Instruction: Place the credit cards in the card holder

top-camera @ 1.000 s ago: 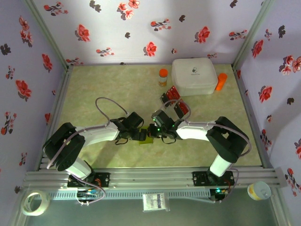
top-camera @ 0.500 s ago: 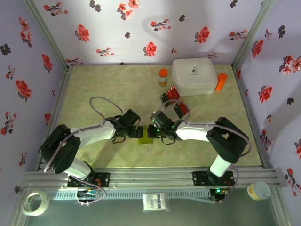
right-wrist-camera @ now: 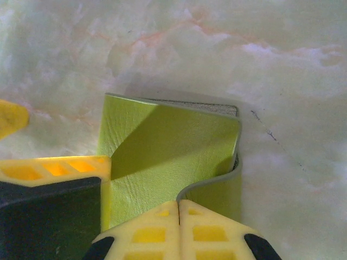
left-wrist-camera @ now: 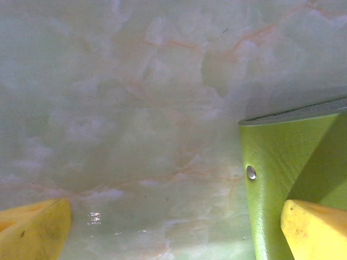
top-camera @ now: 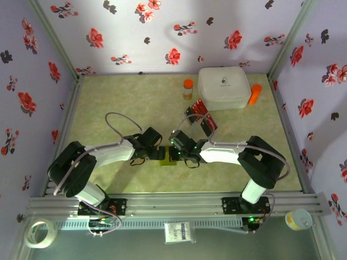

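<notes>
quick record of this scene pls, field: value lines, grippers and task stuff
holder: green, on the table between the arms, top flap curled up
left end effector: open, one finger over the holder
right end effector: shut, seemingly pinching the flap's edge
cards: red and black, loose on the table near the white box

Lime-green card holder (right-wrist-camera: pixel 162 157), red/blk credit cards (top-camera: pixel 198 108), wht box (top-camera: pixel 224 88), pale marbled table (top-camera: pixel 124 103), floral walls (top-camera: pixel 162 38)
</notes>
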Motion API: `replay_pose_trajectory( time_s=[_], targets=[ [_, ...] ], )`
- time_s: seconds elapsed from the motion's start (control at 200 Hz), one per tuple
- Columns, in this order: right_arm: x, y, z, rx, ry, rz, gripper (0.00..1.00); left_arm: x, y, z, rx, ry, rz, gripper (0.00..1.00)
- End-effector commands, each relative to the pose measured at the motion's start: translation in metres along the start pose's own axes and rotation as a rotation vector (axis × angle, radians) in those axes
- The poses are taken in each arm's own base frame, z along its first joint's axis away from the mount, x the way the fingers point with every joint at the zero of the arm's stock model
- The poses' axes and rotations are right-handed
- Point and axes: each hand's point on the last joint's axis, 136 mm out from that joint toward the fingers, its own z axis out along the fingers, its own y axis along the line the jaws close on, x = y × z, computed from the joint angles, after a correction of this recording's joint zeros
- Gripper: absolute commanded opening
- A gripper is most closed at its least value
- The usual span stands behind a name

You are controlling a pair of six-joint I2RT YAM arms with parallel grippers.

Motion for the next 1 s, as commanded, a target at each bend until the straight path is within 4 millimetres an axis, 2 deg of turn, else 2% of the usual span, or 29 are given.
replay_pose_trajectory(
  time_s=[0.0, 0.29, 0.71, 0.835, 0.995],
  targets=[
    [0.072, -0.025, 0.007, 0.107, 0.249, -0.073, 0.0, 0.024, 0.017, 0.018, -0.06, 0.078, 0.004, 1.0],
    [0.078, -0.009, 0.016, 0.095, 0.276, -0.121, 0.0, 0.027, 0.018, 0.02, -0.062, 0.082, 0.002, 1.0],
    [0.1, -0.028, 0.016, 0.125, 0.3, -0.066, 0.0, 0.026, 0.018, 0.018, -0.058, 0.078, 0.0, 1.0],
    [0.099, -0.025, 0.016, 0.083, 0.277, -0.014, 0.0, 0.025, 0.017, 0.017, -0.056, 0.076, 0.001, 1.0],
    [0.075, 0.004, 0.007, -0.034, 0.218, 0.029, 0.19, 0.023, 0.016, 0.014, -0.054, 0.073, 0.002, 1.0]
  ],
)
